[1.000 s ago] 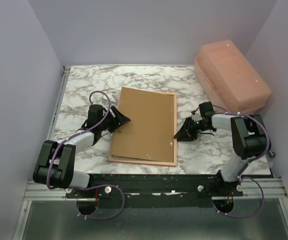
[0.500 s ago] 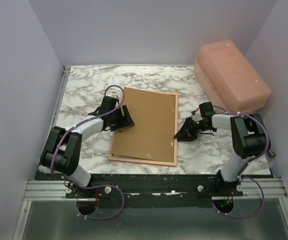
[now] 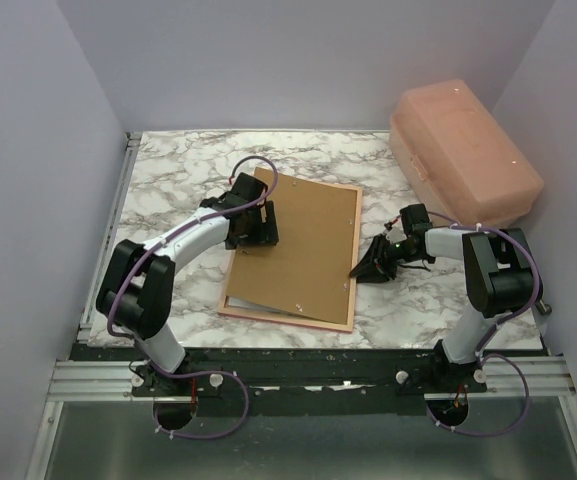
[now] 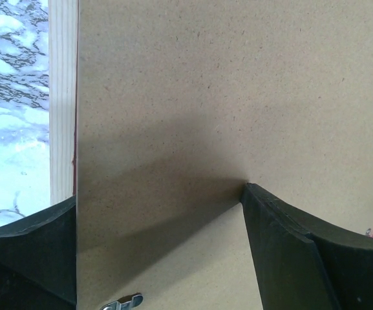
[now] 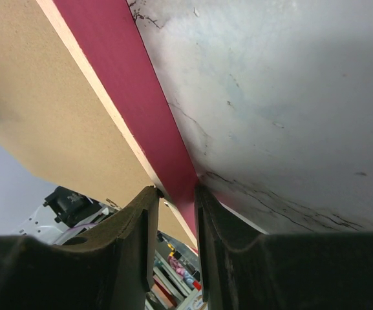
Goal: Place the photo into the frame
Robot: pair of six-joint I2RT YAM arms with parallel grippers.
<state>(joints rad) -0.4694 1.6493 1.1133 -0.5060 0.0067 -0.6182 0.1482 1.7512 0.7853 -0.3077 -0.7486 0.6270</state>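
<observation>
The frame (image 3: 346,262) lies back side up on the marble table, its pink front showing along the right edge in the right wrist view (image 5: 154,97). A plain brown backing board (image 3: 303,250) lies on it, slightly askew, and fills the left wrist view (image 4: 225,97). My left gripper (image 3: 260,228) is open, jaws spread wide over the board's left part (image 4: 160,194), one fingertip (image 4: 251,190) touching the board. My right gripper (image 3: 365,268) is shut on the frame's right edge (image 5: 175,194). The photo is hidden.
A salmon-pink plastic box (image 3: 463,150) stands at the back right corner. Lavender walls close in the table (image 3: 168,185) on three sides. A small metal clip (image 4: 125,301) sits on the board near my left fingers.
My left gripper has moved right and away from me, only a little, still over the backing board's left part. The right gripper has stayed clamped on the frame's right edge.
</observation>
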